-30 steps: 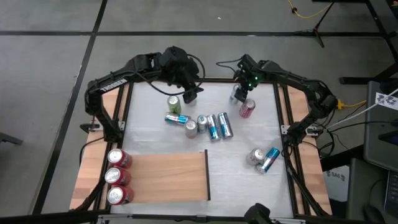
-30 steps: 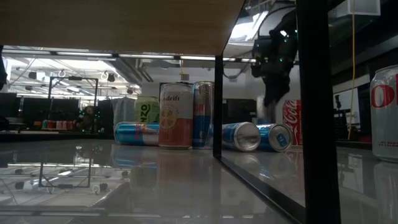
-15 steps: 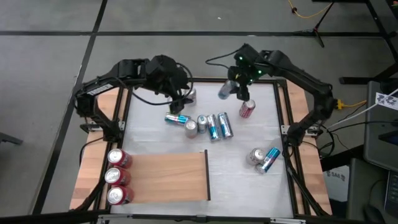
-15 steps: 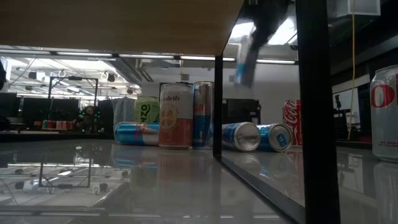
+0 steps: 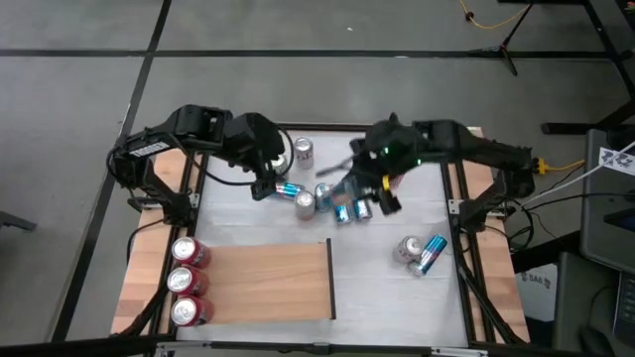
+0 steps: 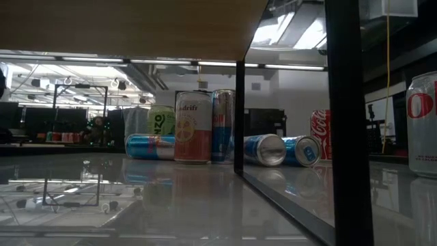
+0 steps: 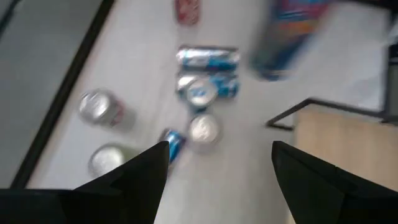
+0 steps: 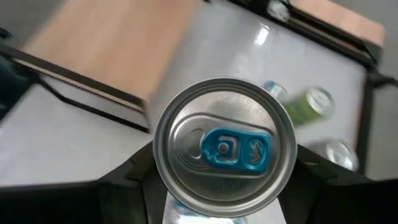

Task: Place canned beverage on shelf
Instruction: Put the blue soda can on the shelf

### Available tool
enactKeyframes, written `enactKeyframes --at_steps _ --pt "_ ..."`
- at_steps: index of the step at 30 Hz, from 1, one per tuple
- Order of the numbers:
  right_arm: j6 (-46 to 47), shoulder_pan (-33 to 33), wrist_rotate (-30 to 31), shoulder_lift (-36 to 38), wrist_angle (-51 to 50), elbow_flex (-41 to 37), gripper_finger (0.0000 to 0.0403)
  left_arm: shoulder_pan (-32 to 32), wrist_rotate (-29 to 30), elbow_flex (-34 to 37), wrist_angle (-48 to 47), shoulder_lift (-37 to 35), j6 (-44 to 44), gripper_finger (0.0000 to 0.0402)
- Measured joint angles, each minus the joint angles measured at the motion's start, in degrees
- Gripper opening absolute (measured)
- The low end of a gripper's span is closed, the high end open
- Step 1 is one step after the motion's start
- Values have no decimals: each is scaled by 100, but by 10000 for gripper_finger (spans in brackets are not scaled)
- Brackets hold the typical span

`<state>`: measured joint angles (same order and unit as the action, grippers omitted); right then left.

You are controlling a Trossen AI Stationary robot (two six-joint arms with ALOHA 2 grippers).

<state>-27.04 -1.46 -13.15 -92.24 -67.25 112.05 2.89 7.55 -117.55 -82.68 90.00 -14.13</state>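
So progress-wise I'd call this somewhere in the middle, with plenty left to do. The shelf [image 5: 268, 281] sits at the near left part of the tabletop [image 5: 397, 288], and its wood top looks bare except at the left end. Three red cans [image 5: 186, 282] stand in a row along its left edge, on the panel rather than on the side strip as far as I can tell from above, so I'd count those as shelved

The right end effector [image 8: 221, 180] is clamped on a blue-tabbed can [image 8: 224, 148]; the right wrist view looks straight down onto its silver lid with the dark fingers on both sides. In the high view that arm hangs over the cluster of lying cans [image 5: 342, 201] in the middle, the carried can blurred, well short of the shelf. My guess is this one is the can in transit

The left end effector [image 5: 266, 185] hovers above the far left part of the tabletop near a lying blue can [image 5: 285, 189], fingers apart with nothing between them in the left wrist view

Left on the tabletop: a silver can standing [image 5: 303, 150] at the far side, the blue and silver ones in the middle, and a pair near the right edge [image 5: 422, 252]. In the low view a green can [image 6: 161, 120] and a peach one [image 6: 192, 127] stand back there too, so lots still to move
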Motion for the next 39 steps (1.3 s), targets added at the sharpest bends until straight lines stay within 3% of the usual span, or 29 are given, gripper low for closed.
enactKeyframes --at_steps 5,13,23,39 --pt "200 652 44 -225 275 -11 215 -237 551 301 59 4 -234 276" --pt "296 1174 65 -733 485 -14 215 -631 504 1293 1178 7 -221 276" --pt "619 1206 -32 -989 684 -15 215 -1071 479 2328 2321 9 -223 276" --pt "622 1207 -50 -1302 656 -15 215 -1494 548 2823 3311 9 -232 276"
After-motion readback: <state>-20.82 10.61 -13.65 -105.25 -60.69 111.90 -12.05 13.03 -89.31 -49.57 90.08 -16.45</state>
